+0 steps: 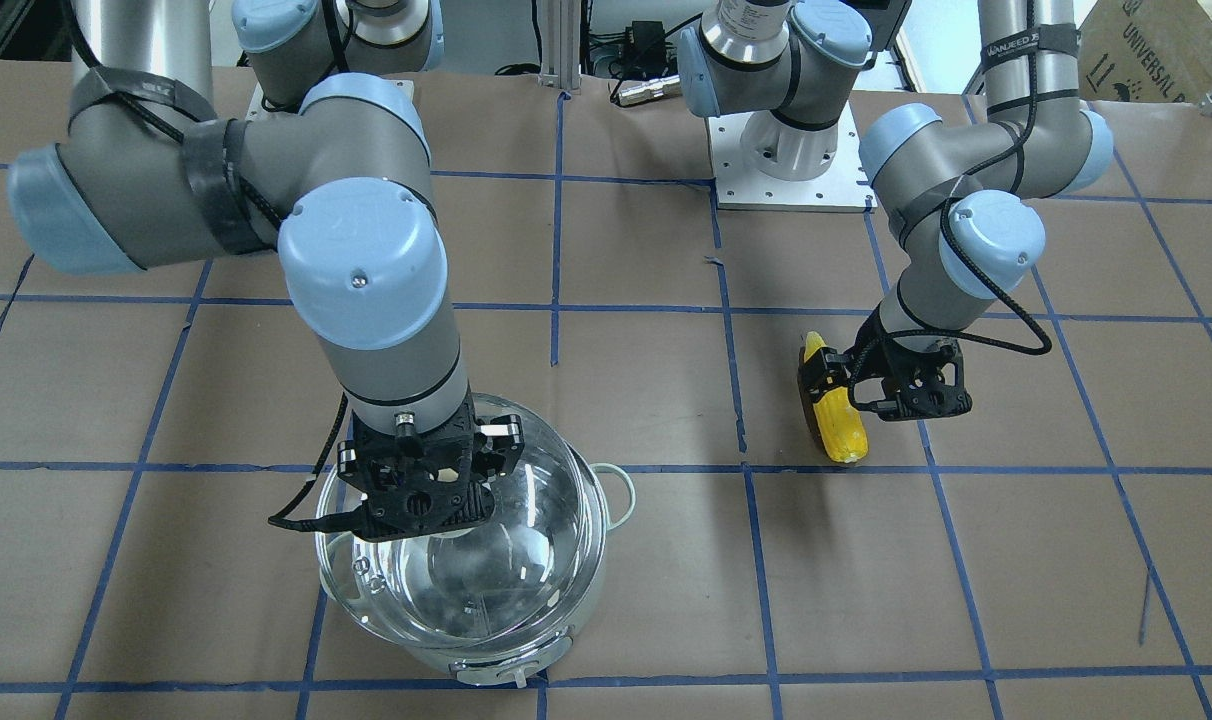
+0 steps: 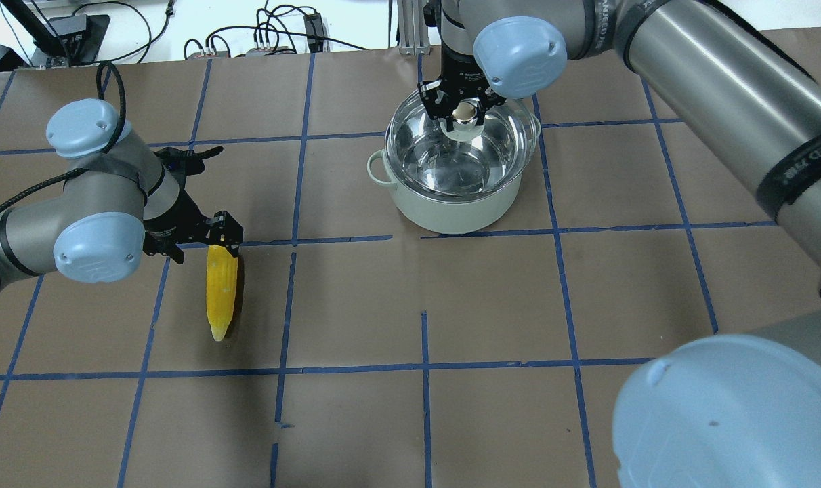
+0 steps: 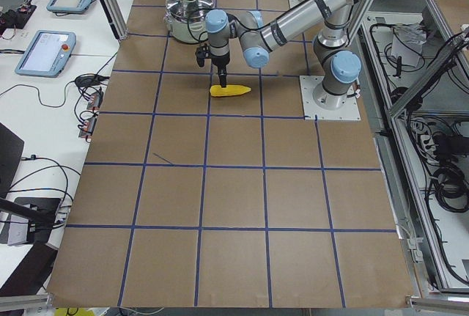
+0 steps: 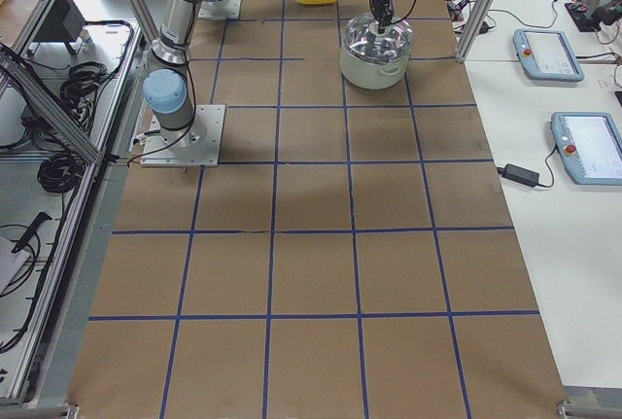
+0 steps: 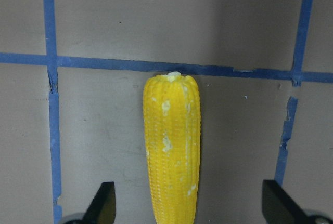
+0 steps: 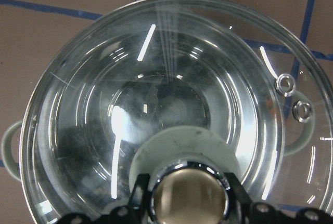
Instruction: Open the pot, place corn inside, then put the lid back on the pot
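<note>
The pot [image 2: 451, 213] stands on the table, pale outside and shiny inside. The clear glass lid [image 2: 498, 146] sits over it, slightly offset, and looks raised a little off the rim. My right gripper [image 2: 463, 114] is shut on the lid's knob [image 6: 187, 193]; in the front view it [image 1: 426, 505] hides the knob above the lid [image 1: 536, 520]. The yellow corn [image 2: 221, 285] lies flat on the table. My left gripper [image 2: 207, 240] is open and hovers above the corn's blunt end. In the left wrist view the corn [image 5: 171, 146] lies between the wide-apart fingers [image 5: 104, 206].
The table is covered in brown paper with blue tape lines [image 2: 424, 369]. The arm bases [image 1: 786, 160] stand at the robot's edge of the table. Cables and boxes [image 2: 261, 37] lie beyond the far edge. The pot's loop handle [image 1: 621, 495] points toward the corn [image 1: 834, 425].
</note>
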Robot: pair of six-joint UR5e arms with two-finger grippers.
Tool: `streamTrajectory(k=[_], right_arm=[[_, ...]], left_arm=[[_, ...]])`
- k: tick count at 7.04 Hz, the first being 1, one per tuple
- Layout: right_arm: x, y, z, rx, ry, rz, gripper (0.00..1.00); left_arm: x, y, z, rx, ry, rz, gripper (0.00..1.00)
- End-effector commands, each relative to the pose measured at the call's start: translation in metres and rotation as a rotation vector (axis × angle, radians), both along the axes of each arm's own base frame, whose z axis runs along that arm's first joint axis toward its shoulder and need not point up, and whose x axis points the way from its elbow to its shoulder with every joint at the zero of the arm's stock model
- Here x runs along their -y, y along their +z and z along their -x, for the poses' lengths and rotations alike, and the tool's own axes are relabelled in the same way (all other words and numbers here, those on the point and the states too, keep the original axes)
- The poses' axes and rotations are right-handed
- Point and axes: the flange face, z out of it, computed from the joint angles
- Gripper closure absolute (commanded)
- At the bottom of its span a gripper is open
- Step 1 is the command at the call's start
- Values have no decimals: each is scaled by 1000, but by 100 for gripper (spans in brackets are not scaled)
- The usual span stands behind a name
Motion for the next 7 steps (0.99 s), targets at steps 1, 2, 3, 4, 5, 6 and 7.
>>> streamTrajectory(k=[1,2,3,4,5,6,7], right_arm=[[-3,58,21,-4,-21,15,74],[-4,78,54,1,-23,16,74],[-17,103,86,-1,-13,-5,74],[-34,125,111,-11,26,-23,74],[-44,136,140,-14,46,-46,74],[-61,141,153,-14,59,-72,74],[-94,143,153,-5,53,-87,75]], left_arm=[[4,-14,-1,3,3,12,5],[5,-16,-1,3,3,11,5],[6,-22,-2,2,5,6,5],[11,-34,-3,2,2,8,5],[11,-42,-3,7,-3,22,4],[8,-46,-2,6,1,21,3],[8,-46,-2,6,1,27,11]])
